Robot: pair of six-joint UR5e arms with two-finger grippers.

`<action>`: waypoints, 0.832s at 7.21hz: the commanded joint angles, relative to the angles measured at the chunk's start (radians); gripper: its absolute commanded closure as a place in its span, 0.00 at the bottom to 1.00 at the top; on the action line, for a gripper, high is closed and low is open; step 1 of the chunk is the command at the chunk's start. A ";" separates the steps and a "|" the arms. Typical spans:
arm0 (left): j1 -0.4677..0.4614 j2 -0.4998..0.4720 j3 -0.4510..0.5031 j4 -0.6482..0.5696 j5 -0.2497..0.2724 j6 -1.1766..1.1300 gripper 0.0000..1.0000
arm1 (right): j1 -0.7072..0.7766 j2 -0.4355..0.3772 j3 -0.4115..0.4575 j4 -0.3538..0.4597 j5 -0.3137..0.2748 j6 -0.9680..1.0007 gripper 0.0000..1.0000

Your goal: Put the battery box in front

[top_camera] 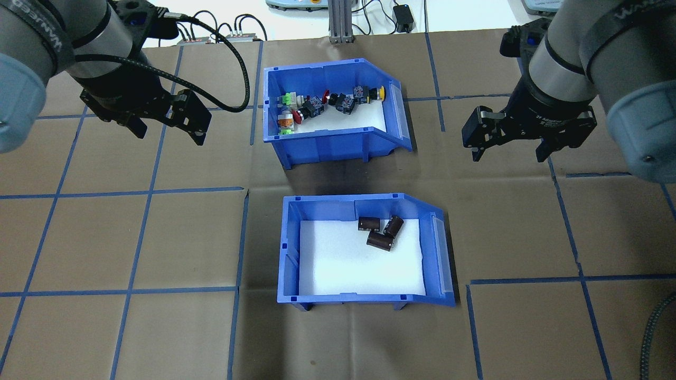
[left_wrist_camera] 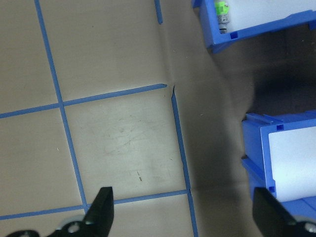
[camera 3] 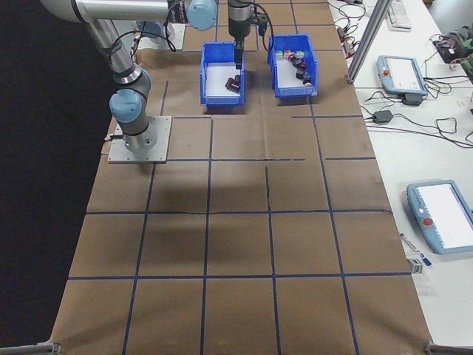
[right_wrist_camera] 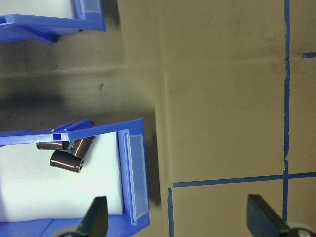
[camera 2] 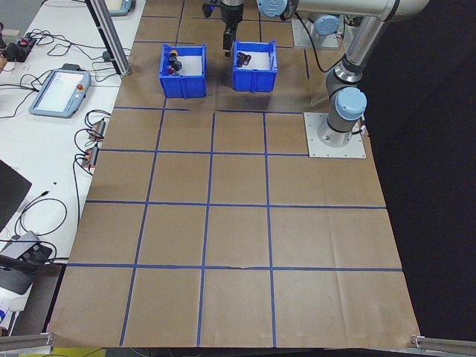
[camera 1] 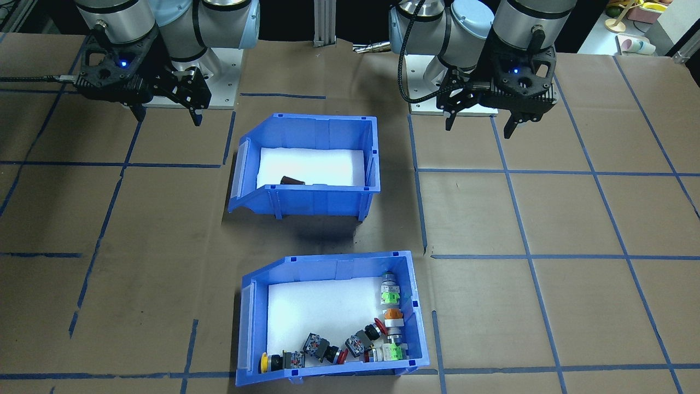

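Two grippers, left [top_camera: 168, 122] and right [top_camera: 511, 145], hover with jaws apart either side of the battery box [top_camera: 364, 250], apparently poised to lift it past the switch bin [top_camera: 331, 108].

blue battery box [top_camera: 364, 303], white liner, brown table w/ blue grid [top_camera: 158, 237]

Battery box [top_camera: 364, 301]: blue sloped-front bin, white foam liner, upright on the surface at centre, near side. Three dark brown cylinders [top_camera: 381, 232] lie clustered in its far-right corner, touching one another.
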 commanded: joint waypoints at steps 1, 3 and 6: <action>0.001 0.000 -0.001 0.000 -0.002 0.000 0.00 | -0.001 -0.002 0.001 -0.001 -0.001 0.000 0.00; 0.000 0.001 -0.008 0.000 -0.001 0.000 0.00 | -0.001 -0.002 0.001 -0.001 -0.001 -0.006 0.00; 0.000 0.006 -0.015 0.002 -0.005 0.000 0.00 | -0.003 0.012 -0.012 -0.026 -0.009 -0.157 0.00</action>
